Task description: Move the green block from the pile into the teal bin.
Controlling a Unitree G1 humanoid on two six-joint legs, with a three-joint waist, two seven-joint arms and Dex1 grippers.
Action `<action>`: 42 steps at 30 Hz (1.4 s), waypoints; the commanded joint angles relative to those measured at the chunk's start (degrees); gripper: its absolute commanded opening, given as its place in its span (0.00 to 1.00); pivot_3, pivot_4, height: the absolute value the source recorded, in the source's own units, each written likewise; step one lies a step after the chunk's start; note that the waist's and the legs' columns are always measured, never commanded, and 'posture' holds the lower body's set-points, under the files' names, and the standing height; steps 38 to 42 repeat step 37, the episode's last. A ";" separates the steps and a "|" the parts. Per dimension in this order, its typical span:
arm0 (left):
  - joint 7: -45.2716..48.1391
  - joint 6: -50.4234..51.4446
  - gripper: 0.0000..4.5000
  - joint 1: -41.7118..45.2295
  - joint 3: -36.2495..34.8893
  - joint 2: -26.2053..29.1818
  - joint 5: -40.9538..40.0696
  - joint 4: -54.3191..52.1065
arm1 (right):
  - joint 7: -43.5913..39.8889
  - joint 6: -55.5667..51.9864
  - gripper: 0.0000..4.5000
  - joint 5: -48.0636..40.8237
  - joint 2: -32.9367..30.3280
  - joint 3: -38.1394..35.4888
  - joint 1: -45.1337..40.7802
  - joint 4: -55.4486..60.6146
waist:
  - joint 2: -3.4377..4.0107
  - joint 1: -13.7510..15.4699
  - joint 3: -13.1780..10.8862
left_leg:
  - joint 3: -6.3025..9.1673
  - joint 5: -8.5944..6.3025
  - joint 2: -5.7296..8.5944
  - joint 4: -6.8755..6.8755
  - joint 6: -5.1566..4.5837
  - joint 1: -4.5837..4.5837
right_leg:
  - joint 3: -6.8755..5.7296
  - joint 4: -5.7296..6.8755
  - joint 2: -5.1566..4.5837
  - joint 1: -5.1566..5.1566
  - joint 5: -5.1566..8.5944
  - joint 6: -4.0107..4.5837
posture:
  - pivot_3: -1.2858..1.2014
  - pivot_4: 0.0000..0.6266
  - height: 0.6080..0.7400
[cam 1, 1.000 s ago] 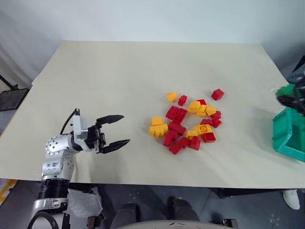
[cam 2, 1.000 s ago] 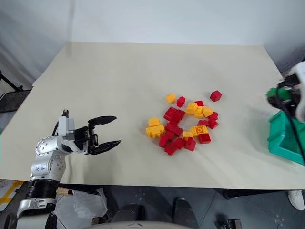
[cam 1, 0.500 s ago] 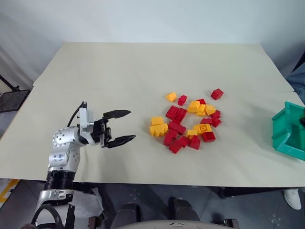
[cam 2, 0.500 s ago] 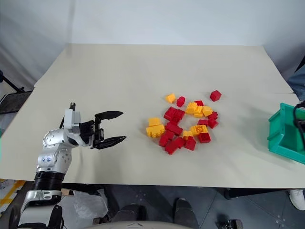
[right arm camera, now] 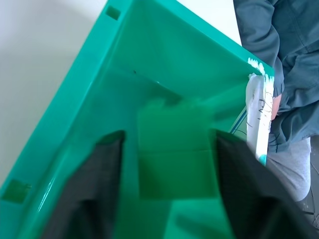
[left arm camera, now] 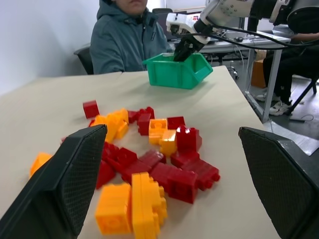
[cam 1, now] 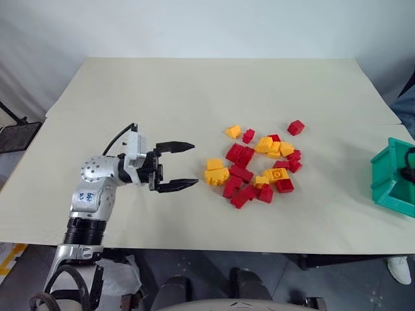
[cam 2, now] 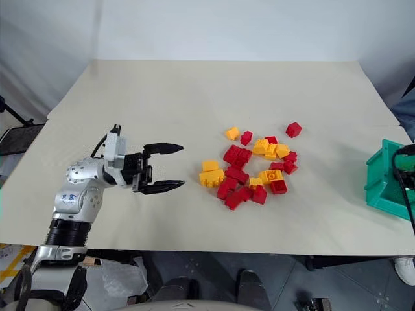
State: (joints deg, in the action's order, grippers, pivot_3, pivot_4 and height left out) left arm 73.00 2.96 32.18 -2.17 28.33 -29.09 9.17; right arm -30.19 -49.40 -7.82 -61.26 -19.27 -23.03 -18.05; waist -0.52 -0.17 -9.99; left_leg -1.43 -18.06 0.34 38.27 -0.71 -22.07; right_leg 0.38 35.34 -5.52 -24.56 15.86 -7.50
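The green block (right arm camera: 174,154) is blurred inside the teal bin (right arm camera: 99,74), between the fingers of my right gripper (right arm camera: 169,137). The jaws stand open, with a gap between one finger and the block. The left wrist view shows that gripper (left arm camera: 182,50) dipping into the bin (left arm camera: 169,74) at the table's right edge. The pile (cam 1: 256,165) of red and yellow bricks lies right of the table's middle. My left gripper (cam 1: 193,165) is open and empty. It hangs just left of the pile and points at it.
A beige sheet covers the table (cam 1: 194,91). A person in a grey-blue jacket (left arm camera: 124,35) sits close behind the bin. A lone red brick (cam 1: 296,127) lies at the pile's far right. A black object (cam 1: 13,133) stands off the table's left side.
My right gripper came down from above the bin into it with the green block, and its jaws widened. My left gripper moved right toward the pile and rose a little.
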 commanded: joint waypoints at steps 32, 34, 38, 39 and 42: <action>-1.19 3.72 1.00 -12.37 -11.67 10.73 -2.28 -1.20 | -44.25 34.32 1.00 -22.72 12.10 0.08 15.68 19.86 | -0.16 0.15 -0.04 | 0.10 -0.10 0.00 0.09 -0.08 0.00 | -0.09 -0.26 -0.12 0.11 -0.05 -0.09 | 0.52 0.24 1.00; -1.35 4.04 1.00 -12.71 -11.77 10.64 -2.47 -1.84 | -42.75 35.65 1.00 -21.21 12.38 0.59 15.60 18.99 | -0.16 0.11 -0.04 | 0.10 -0.10 0.00 0.08 -0.08 0.01 | -0.08 -0.24 -0.14 0.11 -0.06 -0.08 | 0.52 0.24 1.00; -1.54 5.08 1.00 -13.42 -11.79 10.83 -2.79 -2.84 | -41.15 36.81 1.00 -20.15 12.77 0.84 15.97 18.47 | -0.16 0.10 -0.04 | 0.13 -0.11 -0.02 0.08 -0.03 0.02 | -0.09 -0.25 -0.18 0.09 -0.06 -0.07 | 0.52 0.24 1.00; -1.54 5.08 1.00 -13.42 -11.79 10.83 -2.79 -2.84 | -41.15 36.81 1.00 -20.15 12.77 0.84 15.97 18.47 | -0.16 0.10 -0.04 | 0.13 -0.11 -0.02 0.08 -0.03 0.02 | -0.09 -0.25 -0.18 0.09 -0.06 -0.07 | 0.52 0.24 1.00; -1.54 5.08 1.00 -13.42 -11.79 10.83 -2.79 -2.84 | -41.15 36.81 1.00 -20.15 12.77 0.84 15.97 18.47 | -0.16 0.10 -0.04 | 0.13 -0.11 -0.02 0.08 -0.03 0.02 | -0.09 -0.25 -0.18 0.09 -0.06 -0.07 | 0.52 0.24 1.00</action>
